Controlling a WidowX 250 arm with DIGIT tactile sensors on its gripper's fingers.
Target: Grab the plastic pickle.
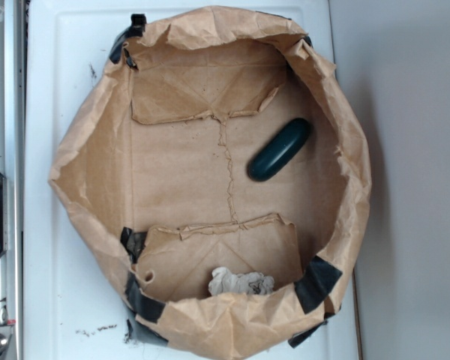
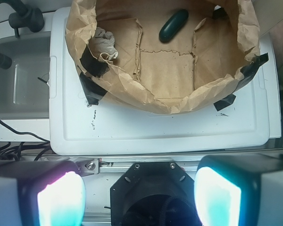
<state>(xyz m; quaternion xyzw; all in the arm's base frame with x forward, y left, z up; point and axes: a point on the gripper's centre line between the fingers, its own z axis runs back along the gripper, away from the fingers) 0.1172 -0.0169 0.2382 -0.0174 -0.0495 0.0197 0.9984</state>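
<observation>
A: Where is the plastic pickle [image 1: 279, 149]?

B: It lies on the floor of the brown paper bag [image 1: 90, 135], which has been rolled down into an open basin. In the exterior view it sits in the upper right part of the floor, tilted on a diagonal, close to the bag's right wall. The wrist view shows the same dark teal capsule [image 2: 173, 25] at the far side of the bag.

A: Is anything touching it?

B: Only the paper beneath it. A crumpled white paper wad [image 1: 241, 283] rests well apart from it, on a folded flap at the opposite side of the floor.

A: And the gripper [image 2: 139, 197]?

B: Its two fingers [image 2: 60, 197] stand spread wide at the bottom of the wrist view, with nothing between them. It hangs outside the bag, beyond the edge of the white plastic lid [image 1: 45, 247] the bag stands on, well short of the pickle.

A: Anything else on the bag?

B: Strips of black tape [image 1: 317, 283] patch its rim in several places.
</observation>
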